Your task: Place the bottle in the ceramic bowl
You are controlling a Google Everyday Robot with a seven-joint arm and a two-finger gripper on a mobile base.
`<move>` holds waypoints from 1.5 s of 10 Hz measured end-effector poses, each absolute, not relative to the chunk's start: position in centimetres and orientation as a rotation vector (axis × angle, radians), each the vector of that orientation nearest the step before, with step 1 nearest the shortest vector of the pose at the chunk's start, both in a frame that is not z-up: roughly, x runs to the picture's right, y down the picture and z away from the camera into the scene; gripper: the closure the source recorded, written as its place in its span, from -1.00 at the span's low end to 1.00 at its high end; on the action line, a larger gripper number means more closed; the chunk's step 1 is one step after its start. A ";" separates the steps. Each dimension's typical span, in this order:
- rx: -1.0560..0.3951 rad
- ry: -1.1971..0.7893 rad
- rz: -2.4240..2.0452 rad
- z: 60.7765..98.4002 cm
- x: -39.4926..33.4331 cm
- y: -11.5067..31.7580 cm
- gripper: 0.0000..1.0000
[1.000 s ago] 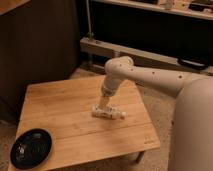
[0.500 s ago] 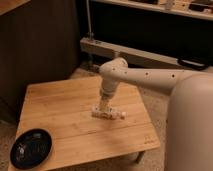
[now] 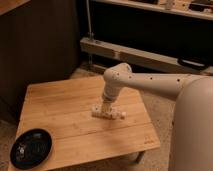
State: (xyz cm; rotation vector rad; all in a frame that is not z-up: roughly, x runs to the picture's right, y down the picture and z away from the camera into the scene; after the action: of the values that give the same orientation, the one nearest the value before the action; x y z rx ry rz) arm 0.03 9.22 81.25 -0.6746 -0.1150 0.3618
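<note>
My arm (image 3: pixel 118 75) has sunk a little since a second ago, its bend now lower over the table (image 3: pixel 55 102). That has brought my gripper (image 3: pixel 106 106) down closer onto the bottle (image 3: pixel 109 113) lying mid-table.

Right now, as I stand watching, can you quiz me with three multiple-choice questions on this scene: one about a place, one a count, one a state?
1. Where is the shallow round black ceramic bowl?
A) on the back shelf
B) at the near corner of the light wooden table
C) on the floor

2. How many objects rest on the table?
A) two
B) four
C) six

3. How is the small whitish plastic bottle placed?
A) upright
B) inside the bowl
C) lying on its side

Answers:
1 B, it sits at the tabletop's near corner.
2 A, only the bowl and the bottle are there.
3 C, it lies flat mid-table, with the gripper down over its middle.
</note>
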 end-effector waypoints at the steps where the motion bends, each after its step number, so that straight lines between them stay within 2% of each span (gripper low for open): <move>1: -0.676 -0.114 0.364 81.4 0.2 9.5 -0.30; 15: -0.740 -0.075 0.291 86.1 0.4 11.7 -0.30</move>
State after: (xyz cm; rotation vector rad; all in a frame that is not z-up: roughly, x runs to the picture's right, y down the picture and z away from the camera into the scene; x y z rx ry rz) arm 0.45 11.72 86.10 -0.7399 -0.0749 0.2912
